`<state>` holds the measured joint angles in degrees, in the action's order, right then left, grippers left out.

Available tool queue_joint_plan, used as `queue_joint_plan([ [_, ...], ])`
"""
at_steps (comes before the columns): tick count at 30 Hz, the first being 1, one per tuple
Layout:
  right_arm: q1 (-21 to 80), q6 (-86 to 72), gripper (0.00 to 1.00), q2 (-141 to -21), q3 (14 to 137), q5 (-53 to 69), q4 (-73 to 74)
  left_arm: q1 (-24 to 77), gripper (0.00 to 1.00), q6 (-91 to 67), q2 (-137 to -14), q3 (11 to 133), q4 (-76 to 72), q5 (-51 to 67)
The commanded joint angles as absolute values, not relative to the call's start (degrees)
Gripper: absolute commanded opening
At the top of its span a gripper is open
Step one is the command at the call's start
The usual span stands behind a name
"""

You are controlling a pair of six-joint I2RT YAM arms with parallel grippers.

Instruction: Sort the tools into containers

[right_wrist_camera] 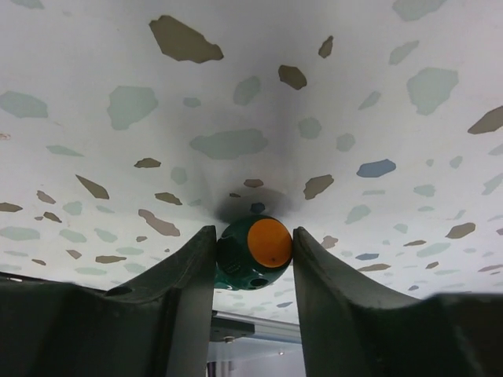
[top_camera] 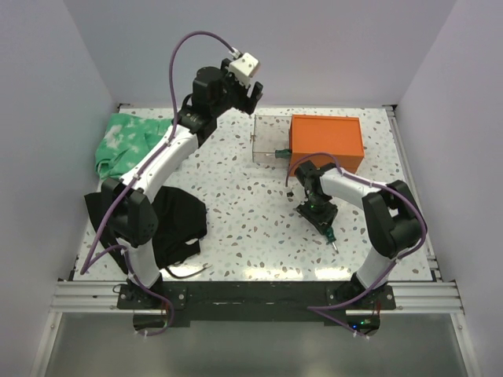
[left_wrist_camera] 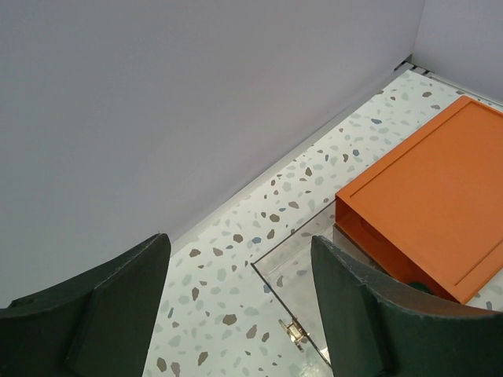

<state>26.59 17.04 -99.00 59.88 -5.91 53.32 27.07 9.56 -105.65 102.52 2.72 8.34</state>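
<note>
My right end effector [right_wrist_camera: 253, 236] pinched the green screwdriver [right_wrist_camera: 250, 259] on the counter [right_wrist_camera: 236, 94], near side of the orange chest [top_camera: 326, 141]. I judged a centred squeeze and straight lift best. My left end effector [left_wrist_camera: 240, 243] hung wide and empty high near the chest.

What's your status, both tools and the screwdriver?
Left tool open, empty, raised near the orange chest. Right tool clamped on green screwdriver at the tabletop. Path to clear drawer unobstructed.

No writing, brand, number or sign can be read anywhere in these views; the orange chest [left_wrist_camera: 428, 184] shows a plain lid, and the green screwdriver [right_wrist_camera: 253, 253] has a plain orange end cap with no mark
</note>
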Motion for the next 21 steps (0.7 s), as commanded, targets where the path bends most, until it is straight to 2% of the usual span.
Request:
queue_joint_plan([
  [1, 26.6, 18.3, 0.27, -97.7, 60.7, -5.8, 54.6, 26.7, 0.77, 9.0, -105.6, 105.6, 1.8, 9.1],
  [4, 26.7, 18.2, 0.14, -96.5, 62.0, -3.5, 56.2, 26.7, 0.77, 9.7, -105.2, 105.8, 1.8, 8.5],
  [8, 27.1, 18.8, 0.07, -95.4, 70.8, 5.0, 60.1, 26.7, 0.77, 10.8, -104.9, 105.8, 1.7, 7.9],
  [16, 27.1, 18.8, 0.02, -98.5, 95.9, 22.8, 63.1, 26.5, 0.77, 12.4, -103.5, 105.2, 1.7, 6.8],
  [21, 27.1, 13.4, 0.00, -105.0, 113.4, 23.4, 55.8, 25.9, 0.77, 12.0, -99.8, 102.5, 1.2, 2.7],
])
